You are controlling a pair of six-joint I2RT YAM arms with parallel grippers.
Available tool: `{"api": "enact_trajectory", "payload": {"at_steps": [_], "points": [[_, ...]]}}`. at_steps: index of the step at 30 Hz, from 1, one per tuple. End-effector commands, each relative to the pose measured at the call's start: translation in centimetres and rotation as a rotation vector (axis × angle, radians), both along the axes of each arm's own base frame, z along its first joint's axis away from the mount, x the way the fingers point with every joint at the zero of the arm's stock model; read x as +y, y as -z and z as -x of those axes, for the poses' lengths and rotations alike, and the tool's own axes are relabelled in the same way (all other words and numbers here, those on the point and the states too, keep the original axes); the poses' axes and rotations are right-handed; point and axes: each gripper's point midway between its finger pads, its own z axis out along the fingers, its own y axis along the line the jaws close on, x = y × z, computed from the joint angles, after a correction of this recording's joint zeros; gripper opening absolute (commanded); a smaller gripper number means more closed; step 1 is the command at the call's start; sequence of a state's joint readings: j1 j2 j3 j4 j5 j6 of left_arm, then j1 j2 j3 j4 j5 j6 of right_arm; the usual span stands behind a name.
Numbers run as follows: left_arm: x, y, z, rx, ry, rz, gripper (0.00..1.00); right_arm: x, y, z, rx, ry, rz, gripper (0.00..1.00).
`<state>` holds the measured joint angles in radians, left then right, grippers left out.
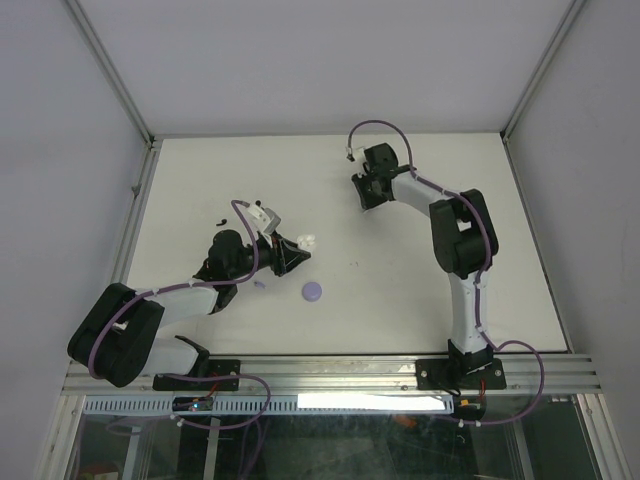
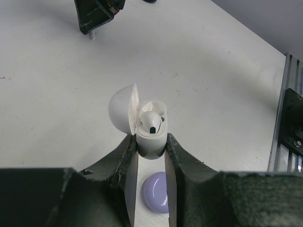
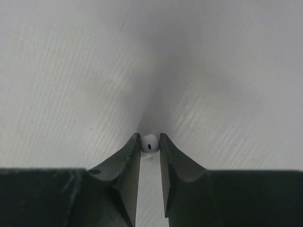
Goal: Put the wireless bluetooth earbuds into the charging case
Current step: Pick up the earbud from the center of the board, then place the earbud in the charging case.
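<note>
Right wrist only: white earbud (image 3: 149, 143) pinched between right fingers (image 3: 127, 161); left fingers (image 2: 120, 157) tight around open case (image 2: 151, 143).

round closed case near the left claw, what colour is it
The round case is pale lavender; the left wrist view shows it best.

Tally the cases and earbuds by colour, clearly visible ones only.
White case: 1
Lavender case: 1
White earbud: 2, one seated in the white case, one outside it
Total: 4
Dark specks in the top view: too small to tell.
</note>
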<state>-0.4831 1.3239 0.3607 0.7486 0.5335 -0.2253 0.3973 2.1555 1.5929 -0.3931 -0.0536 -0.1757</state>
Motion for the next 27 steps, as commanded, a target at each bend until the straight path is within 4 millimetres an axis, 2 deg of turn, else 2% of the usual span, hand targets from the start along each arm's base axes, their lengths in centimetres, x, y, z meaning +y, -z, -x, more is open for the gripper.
{"api": "enact_trajectory", "payload": {"at_steps": [1, 6, 13, 24, 27], "points": [[-0.5, -2.3, 0.1, -0.081, 0.038, 0.051, 0.00, 0.3, -2.6, 1.6, -0.027, -0.031, -0.034, 0.23], [-0.6, -3.0, 0.3, -0.100, 0.048, 0.074, 0.00, 0.8, -5.6, 2.9, -0.093, -0.052, -0.094, 0.22], [-1.0, -4.3, 0.7, -0.116, 0.079, 0.116, 0.00, 1.9, -11.3, 6.0, -0.229, -0.120, -0.195, 0.22], [-1.3, -6.9, 1.7, -0.159, 0.134, 0.166, 0.00, 4.4, -22.0, 12.3, -0.548, -0.317, -0.337, 0.22], [-1.5, -7.5, 2.1, -0.165, 0.153, 0.173, 0.00, 5.1, -23.9, 14.3, -0.614, -0.371, -0.376, 0.22]]}}
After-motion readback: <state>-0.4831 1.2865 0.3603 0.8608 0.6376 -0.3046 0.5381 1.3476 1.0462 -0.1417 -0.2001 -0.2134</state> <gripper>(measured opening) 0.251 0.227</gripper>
